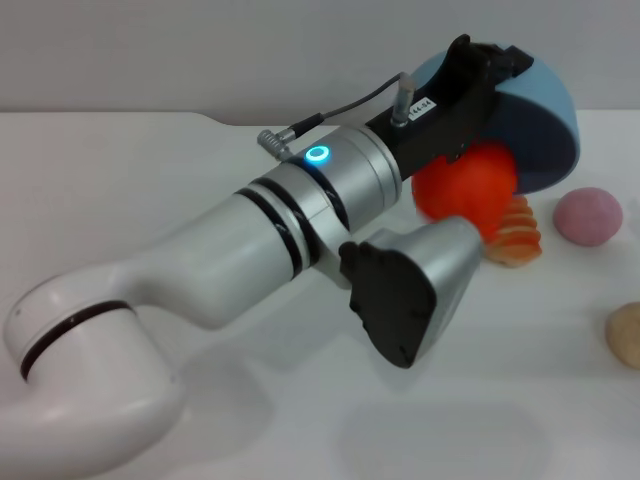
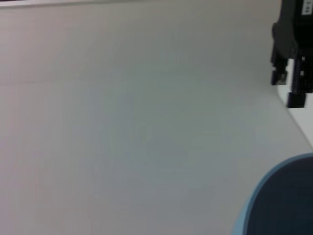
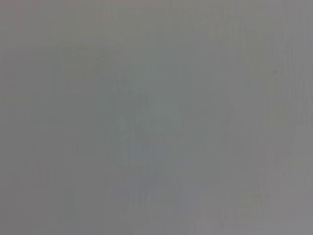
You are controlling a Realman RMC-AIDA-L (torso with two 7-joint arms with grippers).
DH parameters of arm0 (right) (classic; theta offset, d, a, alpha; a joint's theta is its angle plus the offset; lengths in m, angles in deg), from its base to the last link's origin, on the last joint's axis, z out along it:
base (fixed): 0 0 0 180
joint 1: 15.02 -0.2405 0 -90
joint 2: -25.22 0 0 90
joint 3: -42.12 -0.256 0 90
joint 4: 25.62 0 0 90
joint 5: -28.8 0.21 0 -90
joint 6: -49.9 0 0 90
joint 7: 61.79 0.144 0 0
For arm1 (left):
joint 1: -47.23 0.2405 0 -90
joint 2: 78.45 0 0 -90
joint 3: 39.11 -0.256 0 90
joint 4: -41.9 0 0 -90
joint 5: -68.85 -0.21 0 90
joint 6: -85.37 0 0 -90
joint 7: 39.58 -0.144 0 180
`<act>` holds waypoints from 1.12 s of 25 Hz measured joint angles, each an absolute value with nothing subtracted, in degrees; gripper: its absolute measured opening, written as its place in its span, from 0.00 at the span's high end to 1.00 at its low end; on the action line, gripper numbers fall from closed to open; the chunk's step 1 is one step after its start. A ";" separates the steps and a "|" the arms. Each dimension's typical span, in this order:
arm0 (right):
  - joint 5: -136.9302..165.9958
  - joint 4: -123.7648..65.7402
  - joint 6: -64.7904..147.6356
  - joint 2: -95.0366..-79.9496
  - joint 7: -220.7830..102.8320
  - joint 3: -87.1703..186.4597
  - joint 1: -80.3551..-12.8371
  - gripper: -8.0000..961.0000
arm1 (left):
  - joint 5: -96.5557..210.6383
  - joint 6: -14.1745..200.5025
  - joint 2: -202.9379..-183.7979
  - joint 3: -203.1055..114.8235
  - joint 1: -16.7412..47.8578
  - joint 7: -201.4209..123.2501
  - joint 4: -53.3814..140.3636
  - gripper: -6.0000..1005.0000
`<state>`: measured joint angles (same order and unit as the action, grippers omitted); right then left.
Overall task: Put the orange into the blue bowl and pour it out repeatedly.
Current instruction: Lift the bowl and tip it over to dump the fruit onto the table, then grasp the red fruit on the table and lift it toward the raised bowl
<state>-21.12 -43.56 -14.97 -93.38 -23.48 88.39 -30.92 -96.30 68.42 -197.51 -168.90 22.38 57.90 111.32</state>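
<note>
My left arm reaches across the table in the head view, and my left gripper [image 1: 487, 72] is shut on the rim of the blue bowl [image 1: 545, 105]. It holds the bowl off the table, tipped on its side. The bowl's rim also shows in the left wrist view [image 2: 264, 196]. The orange [image 1: 462, 190] is falling out of the tipped bowl, next to the ridged loaf in the head view. My right gripper does not show in the head view.
A ridged pale-orange loaf [image 1: 515, 238] lies next to the orange. A pink ball [image 1: 588, 215] and a tan ball [image 1: 626, 335] lie at the right. A black device [image 2: 292, 58] shows at the edge of the left wrist view. The right wrist view shows only plain surface.
</note>
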 joint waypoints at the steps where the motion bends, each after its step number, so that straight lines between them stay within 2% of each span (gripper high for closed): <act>1: -21.11 -43.55 -14.97 -93.39 -23.49 88.37 -30.95 0.21 | -96.28 67.99 -197.52 -168.95 22.53 57.89 111.26 1.00; 7: -21.12 -43.60 -15.26 -93.48 -22.76 88.34 -30.98 0.20 | -90.58 67.20 -197.54 -168.80 23.44 58.30 111.24 1.00; 12: -21.93 -46.17 -15.38 -93.19 -14.39 88.56 -30.23 0.20 | -68.82 69.39 -197.49 -165.24 22.21 58.53 111.22 1.00; 18: -29.19 -55.56 -15.02 -93.07 -2.27 88.41 -28.08 0.21 | -49.60 85.47 -197.24 -154.42 21.11 59.17 110.93 1.00; 22: -41.19 -63.77 -14.87 -92.04 13.24 88.35 -28.38 0.21 | -45.33 102.21 -196.77 -142.77 16.98 68.77 106.00 1.00; 28: -59.97 -76.34 -15.11 -91.64 33.30 87.81 -29.56 0.21 | -56.52 121.44 -196.54 -129.87 9.26 87.90 97.16 1.00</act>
<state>-59.97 -76.34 -15.11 -91.64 33.30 87.81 -29.56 -56.52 121.44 -196.54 -129.87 9.26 87.90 97.16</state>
